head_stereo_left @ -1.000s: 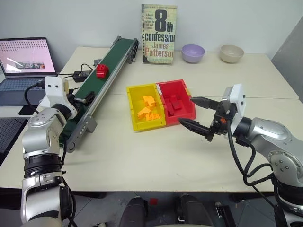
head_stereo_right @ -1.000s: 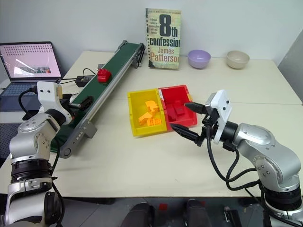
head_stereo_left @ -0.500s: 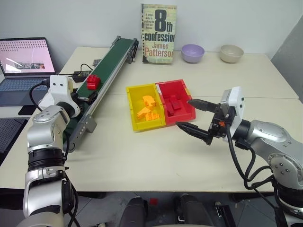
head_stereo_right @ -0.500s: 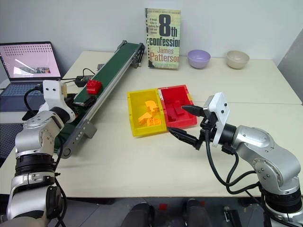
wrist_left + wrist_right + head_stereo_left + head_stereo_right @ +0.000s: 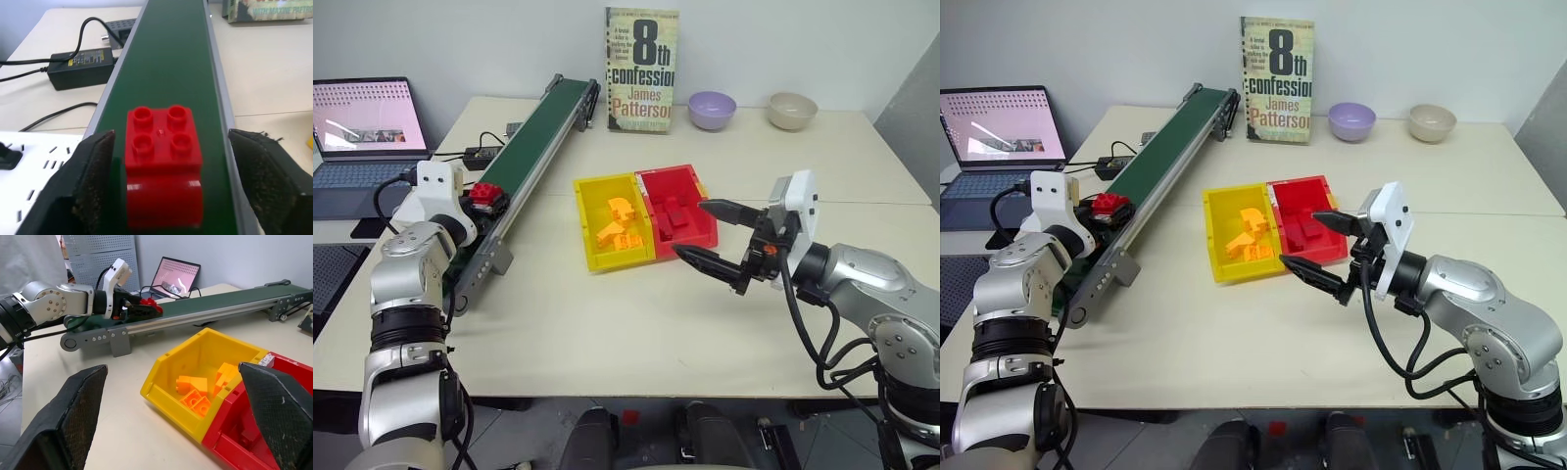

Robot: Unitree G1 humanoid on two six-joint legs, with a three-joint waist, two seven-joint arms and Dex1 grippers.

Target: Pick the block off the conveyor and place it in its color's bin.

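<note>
- Head views: block (image 5: 485, 193) sits on the near stretch of the conveyor (image 5: 533, 132), right at the left gripper (image 5: 1102, 211), whose fingers flank it. The step in hand looks to be the grasp on the belt. The right gripper (image 5: 719, 235) hovers with its fingers spread wide and empty, just beside the front corner of the red bin (image 5: 677, 209), which is joined to a yellow bin (image 5: 611, 223) holding orange-yellow bricks. A book (image 5: 642, 70) standing at the back reads "8th confession" and "James Patterson".
- Left wrist view: the red brick, four studs up, lies on the green belt between the two black pads (image 5: 96, 177). Gaps show on both sides, so the fingers stand apart and grip nothing yet. My judgement is that the next move calls for closing squarely on the brick's sides, then a lift and a carry over the yellow bin to the red one. A power adapter (image 5: 80, 69) beside the belt bears a label too small to read.
- Right wrist view: its own fingers stand well apart, holding nothing, with both bins just ahead of them.
</note>
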